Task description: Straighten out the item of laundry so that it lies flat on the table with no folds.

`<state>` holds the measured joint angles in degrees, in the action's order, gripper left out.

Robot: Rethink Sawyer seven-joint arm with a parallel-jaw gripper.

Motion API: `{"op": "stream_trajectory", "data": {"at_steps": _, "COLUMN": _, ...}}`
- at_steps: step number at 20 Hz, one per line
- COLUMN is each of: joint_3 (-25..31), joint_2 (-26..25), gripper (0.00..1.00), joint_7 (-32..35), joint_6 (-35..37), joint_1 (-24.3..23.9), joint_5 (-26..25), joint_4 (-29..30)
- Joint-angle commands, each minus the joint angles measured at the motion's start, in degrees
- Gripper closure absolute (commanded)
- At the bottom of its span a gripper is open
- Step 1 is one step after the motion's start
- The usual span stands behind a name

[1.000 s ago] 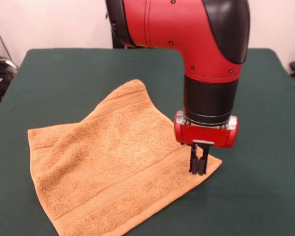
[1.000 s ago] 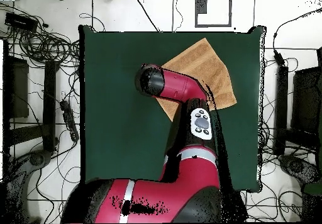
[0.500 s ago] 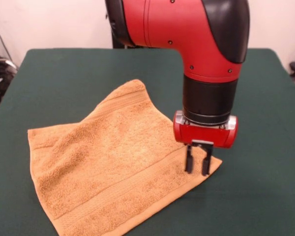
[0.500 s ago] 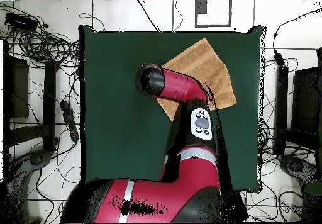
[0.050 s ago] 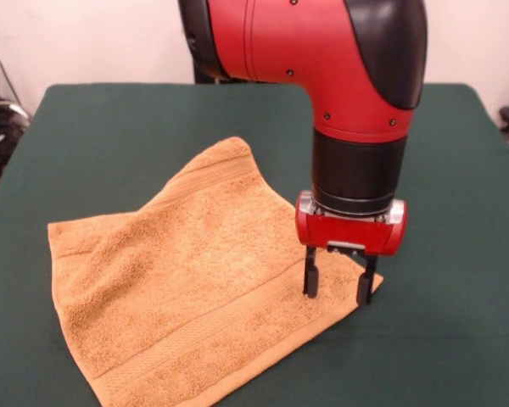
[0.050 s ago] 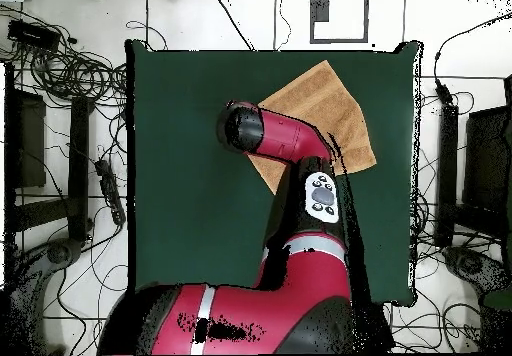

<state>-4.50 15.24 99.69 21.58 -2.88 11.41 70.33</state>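
The item of laundry (image 5: 195, 280) is an orange-tan terry towel spread on the dark green table (image 5: 110, 127), with a soft ridge running across its far left part. In the overhead view the towel (image 6: 330, 107) lies toward the upper right of the table (image 6: 190, 172), partly under the arm. My gripper (image 5: 339, 284) is open just above the towel's right-hand corner, fingers (image 5: 310, 278) spread apart with nothing between them. From overhead, the arm hides the gripper.
The red and black arm (image 6: 285, 142) reaches from the bottom across the table's middle. Cables and dark equipment (image 6: 60, 92) lie on the floor left and right of the table.
The gripper has gone from shut above the towel's right corner to wide open. The towel has stayed where it was.
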Motion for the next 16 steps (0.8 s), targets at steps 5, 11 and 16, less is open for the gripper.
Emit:
{"op": "stream_trajectory", "data": {"at_steps": 5, "joint_3": 3.2, "joint_2": 0.3, "gripper": 0.0, "joint_7": 11.6, "joint_6": 2.0, "joint_1": 0.2, "joint_5": 2.8, "joint_4": 0.4}}
{"op": "stream_trajectory", "data": {"at_steps": 11, "joint_3": 6.1, "joint_2": -4.7, "gripper": 0.0, "joint_7": 8.4, "joint_6": -1.0, "joint_1": -2.1, "joint_5": 1.9, "joint_4": -3.8}}
{"op": "stream_trajectory", "data": {"at_steps": 16, "joint_3": 7.3, "joint_2": -5.8, "gripper": 0.0, "joint_7": 8.4, "joint_6": -2.2, "joint_1": -2.7, "joint_5": 1.7, "joint_4": -4.3}}
